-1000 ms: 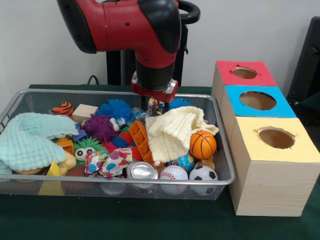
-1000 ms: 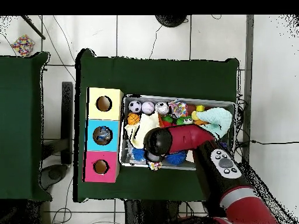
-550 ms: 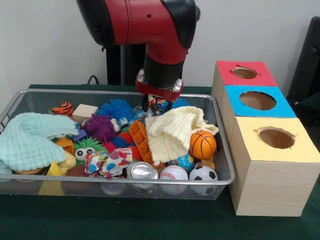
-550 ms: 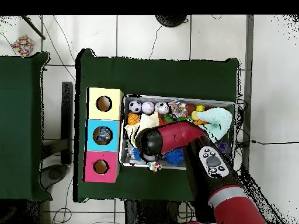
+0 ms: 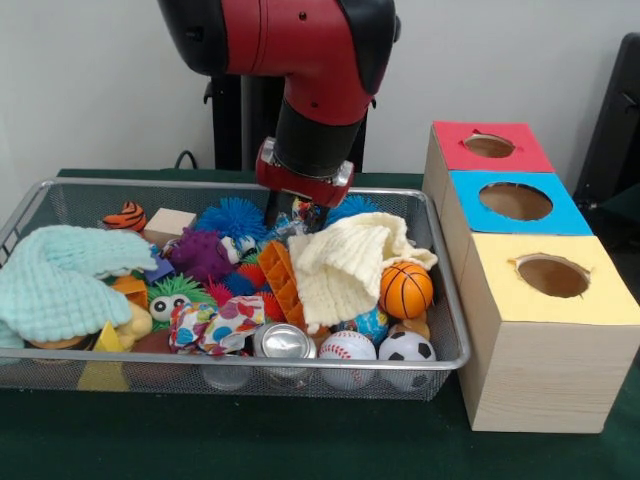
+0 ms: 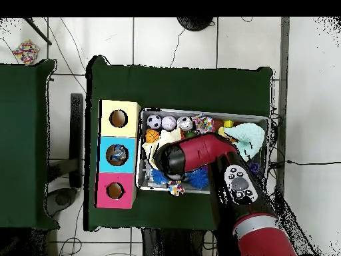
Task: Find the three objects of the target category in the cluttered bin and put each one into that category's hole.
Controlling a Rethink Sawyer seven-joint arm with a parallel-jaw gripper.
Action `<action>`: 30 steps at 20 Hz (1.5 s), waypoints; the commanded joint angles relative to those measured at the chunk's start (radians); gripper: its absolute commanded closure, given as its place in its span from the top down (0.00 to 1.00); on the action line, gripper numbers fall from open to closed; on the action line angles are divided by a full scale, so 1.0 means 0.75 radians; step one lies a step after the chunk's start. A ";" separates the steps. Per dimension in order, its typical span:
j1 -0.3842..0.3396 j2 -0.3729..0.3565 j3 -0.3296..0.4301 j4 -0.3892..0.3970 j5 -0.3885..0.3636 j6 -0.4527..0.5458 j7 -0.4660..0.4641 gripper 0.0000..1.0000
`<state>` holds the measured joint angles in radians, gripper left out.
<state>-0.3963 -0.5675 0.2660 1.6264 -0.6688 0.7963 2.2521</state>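
Front view shows the hand (image 5: 297,210) open over a colourful crinkled wrapper (image 5: 306,211), just above the wire bin (image 5: 440,300) behind the cream cloth (image 5: 345,262). Overhead, the blue box's hole (image 6: 118,155) seems to hold something already; more probably remain.

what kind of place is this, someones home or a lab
Most likely a robotics lab or test room: a red robot arm works over a wire bin of toys on a green-covered table, beside a wooden box with colour-coded holes, with cables trailing on a tiled floor.
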 commanded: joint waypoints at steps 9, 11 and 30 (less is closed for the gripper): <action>-0.096 0.159 0.051 -0.166 0.002 -0.012 -0.154 1.00; -0.112 0.188 0.065 -0.185 0.015 0.006 -0.175 1.00; -0.330 0.445 0.213 -0.326 0.254 0.318 -0.382 1.00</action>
<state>-0.5961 -0.3224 0.3277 1.4580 -0.5169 0.9293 2.2519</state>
